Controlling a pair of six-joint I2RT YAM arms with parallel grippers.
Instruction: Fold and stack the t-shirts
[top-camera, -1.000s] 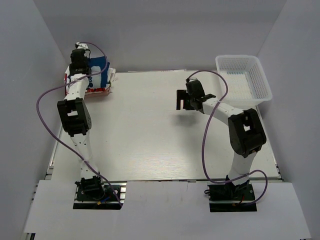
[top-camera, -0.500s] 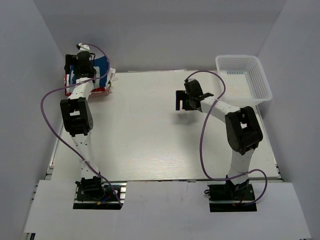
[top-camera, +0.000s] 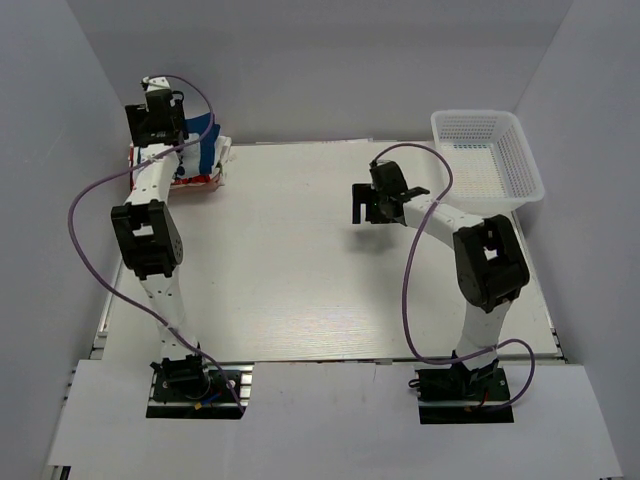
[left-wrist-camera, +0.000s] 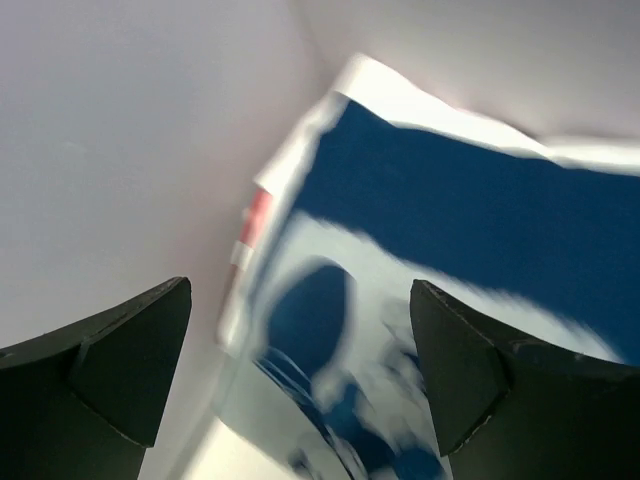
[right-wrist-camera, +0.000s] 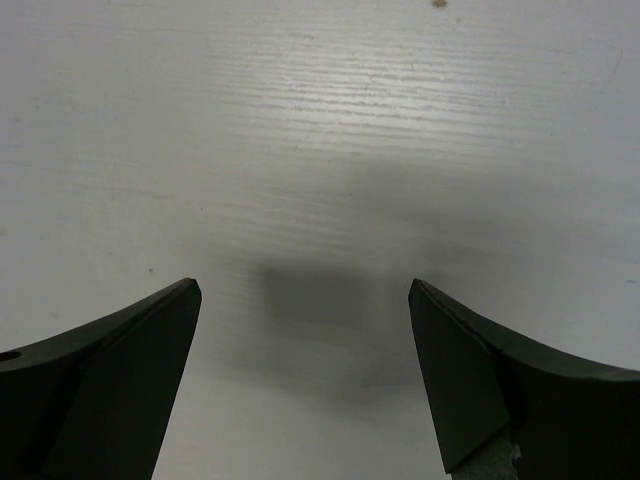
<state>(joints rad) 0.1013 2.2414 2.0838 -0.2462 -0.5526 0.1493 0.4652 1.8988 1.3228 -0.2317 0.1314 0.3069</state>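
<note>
The t-shirts lie in a folded stack at the table's far left corner. A navy blue shirt (top-camera: 203, 135) is on top, and white and red ones (top-camera: 200, 180) are under it. My left gripper (top-camera: 158, 128) hovers over the stack's left side, open and holding nothing. In the left wrist view the navy shirt (left-wrist-camera: 480, 210) and its pale print (left-wrist-camera: 400, 310) are blurred below the open left gripper (left-wrist-camera: 300, 370), with a red edge (left-wrist-camera: 258, 215) showing. My right gripper (top-camera: 365, 205) hangs open over the bare table (right-wrist-camera: 320, 150), and the right gripper (right-wrist-camera: 300, 370) has nothing between its fingers.
A white mesh basket (top-camera: 490, 160) stands at the far right corner and overhangs the table's edge. The left wall (left-wrist-camera: 110, 150) is close beside the left gripper. Purple cables loop off both arms.
My left gripper has opened, let go of the navy shirt, and lifted up and back-left off the stack. The right arm has barely moved.
</note>
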